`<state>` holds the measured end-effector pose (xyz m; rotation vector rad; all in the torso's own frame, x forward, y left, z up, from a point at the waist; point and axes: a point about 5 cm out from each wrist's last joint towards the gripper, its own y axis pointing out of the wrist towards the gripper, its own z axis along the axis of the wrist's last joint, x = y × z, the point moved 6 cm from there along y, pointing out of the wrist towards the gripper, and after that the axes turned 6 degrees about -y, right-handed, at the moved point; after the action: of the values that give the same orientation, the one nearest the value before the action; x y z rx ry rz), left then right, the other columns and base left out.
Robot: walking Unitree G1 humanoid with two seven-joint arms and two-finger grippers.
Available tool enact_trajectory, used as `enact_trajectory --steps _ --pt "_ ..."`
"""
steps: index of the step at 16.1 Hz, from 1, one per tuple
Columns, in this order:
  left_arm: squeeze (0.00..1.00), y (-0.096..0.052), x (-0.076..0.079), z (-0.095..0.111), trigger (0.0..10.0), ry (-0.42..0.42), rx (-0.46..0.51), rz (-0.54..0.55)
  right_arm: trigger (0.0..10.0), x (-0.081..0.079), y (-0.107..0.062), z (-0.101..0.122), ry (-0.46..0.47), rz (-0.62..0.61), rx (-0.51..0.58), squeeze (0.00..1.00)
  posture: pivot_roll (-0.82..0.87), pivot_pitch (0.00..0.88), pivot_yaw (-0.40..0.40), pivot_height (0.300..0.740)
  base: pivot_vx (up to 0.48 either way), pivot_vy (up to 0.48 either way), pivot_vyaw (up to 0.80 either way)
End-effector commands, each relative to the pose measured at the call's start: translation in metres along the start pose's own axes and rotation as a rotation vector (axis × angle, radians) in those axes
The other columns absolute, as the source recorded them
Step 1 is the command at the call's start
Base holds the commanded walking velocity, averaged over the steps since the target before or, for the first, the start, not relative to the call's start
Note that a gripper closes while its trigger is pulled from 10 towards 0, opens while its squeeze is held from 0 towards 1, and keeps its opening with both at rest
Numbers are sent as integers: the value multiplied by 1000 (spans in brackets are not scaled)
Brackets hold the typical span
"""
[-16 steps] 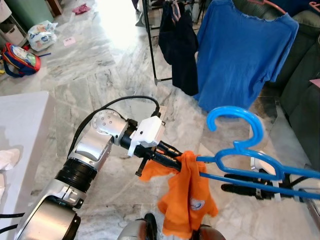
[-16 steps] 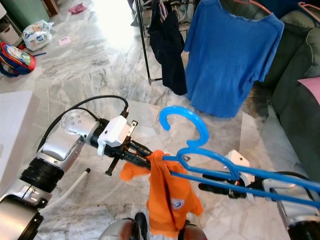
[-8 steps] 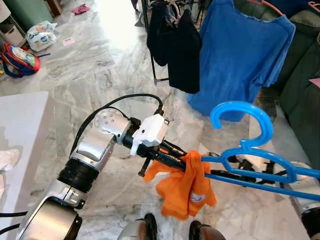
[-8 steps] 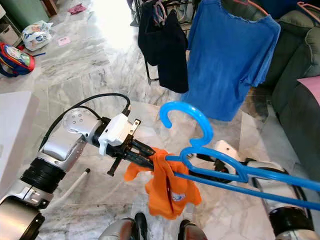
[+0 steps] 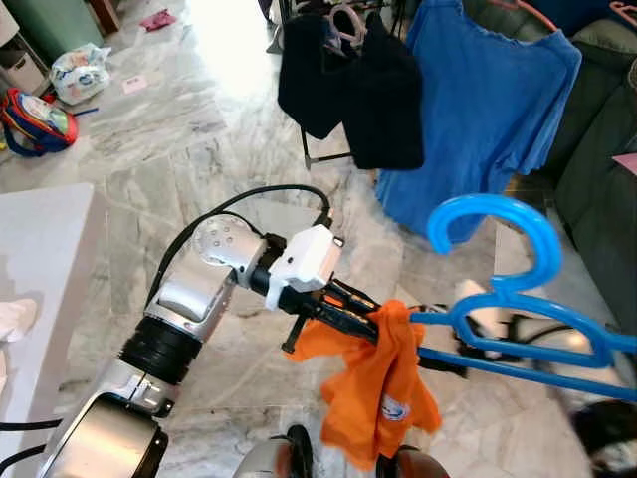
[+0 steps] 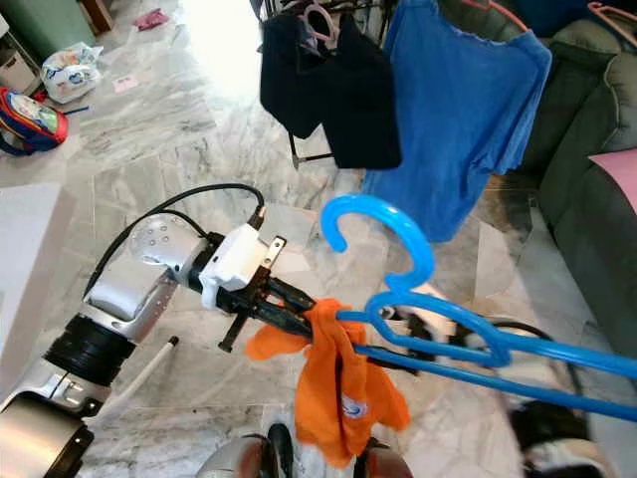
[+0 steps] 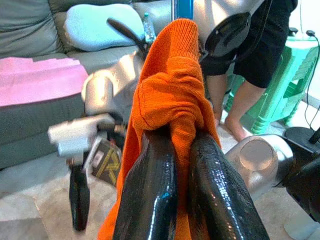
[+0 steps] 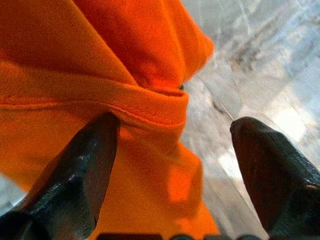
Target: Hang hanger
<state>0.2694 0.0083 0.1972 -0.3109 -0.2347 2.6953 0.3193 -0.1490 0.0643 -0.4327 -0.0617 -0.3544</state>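
A blue plastic hanger lies almost level in front of me, hook up, with an orange garment draped over its left end. My left gripper is shut on that orange cloth at the hanger's end; in the left wrist view the two fingers pinch the bunched garment. My right gripper is open, its fingers wide apart right in front of the orange garment. In the eye views it shows as a blurred black shape just under the hanger's lower bar.
A clothes rack ahead holds black garments and a blue T-shirt. A dark sofa stands at the right, a white table at the left. A backpack lies on the marble floor. A person's legs stand by a green stool.
My right arm has slid left under the hanger toward the orange garment and is now blurred. The hanger sits slightly further right. The black garments on the rack look larger and wider.
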Motion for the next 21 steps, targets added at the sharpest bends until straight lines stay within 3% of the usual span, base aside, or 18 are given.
enact_trajectory --steps 1,2,3,4,6,8,9,10,11,12,14,15,16,19,21 --pt "0 0 1 10 0 38 16 -16 10000 -4 13 2 2 15 19 0 8 241 108 740 0 0 0" --pt "0 1 1 11 0 40 17 -17 9490 -6 20 6 21 27 49 0 12 242 108 740 0 0 0" --pt "0 1 1 12 0 41 19 -16 0 -10 27 11 40 48 77 0 19 242 109 740 0 0 0" --pt "0 1 1 12 0 41 20 -16 0 -11 30 13 45 55 88 0 20 242 109 740 0 0 0" --pt "0 1 1 12 0 40 18 -16 0 -32 43 20 85 171 144 0 25 243 107 740 0 0 0" --pt "0 -1 1 8 0 34 7 -6 0 -42 42 19 88 228 142 0 22 241 104 740 0 0 0" --pt "0 -2 0 6 0 32 1 0 0 -44 37 14 94 235 123 0 20 240 102 740 0 0 0" --pt "0 -2 -1 6 0 30 1 3 1765 -43 34 11 96 231 111 0 17 238 102 740 0 0 0" --pt "0 -5 -5 1 0 23 -7 31 2196 -34 19 -2 108 162 73 0 13 235 100 740 0 0 0" --pt "0 -6 -8 -2 0 18 -10 53 1882 -32 9 -7 118 131 60 0 8 234 98 740 0 0 0" --pt "0 -11 -20 -11 0 42 -42 130 2431 -30 -8 -19 117 66 15 0 2 231 97 740 0 0 0" --pt "0 -13 -29 -15 0 58 -49 190 6941 -29 -14 -25 120 32 -9 0 -2 231 98 740 0 0 0" --pt "0 -16 -39 -20 0 69 -61 263 10000 -28 -21 -32 127 -12 -37 0 -7 230 99 740 0 0 0" --pt "0 -29 -67 -68 588 71 -299 492 10000 -36 -28 -50 121 -115 -119 0 -33 226 110 740 0 0 0" --pt "0 -33 -79 -79 0 26 -302 614 10000 -47 -18 -44 126 -127 -91 0 -53 223 115 740 0 0 0"
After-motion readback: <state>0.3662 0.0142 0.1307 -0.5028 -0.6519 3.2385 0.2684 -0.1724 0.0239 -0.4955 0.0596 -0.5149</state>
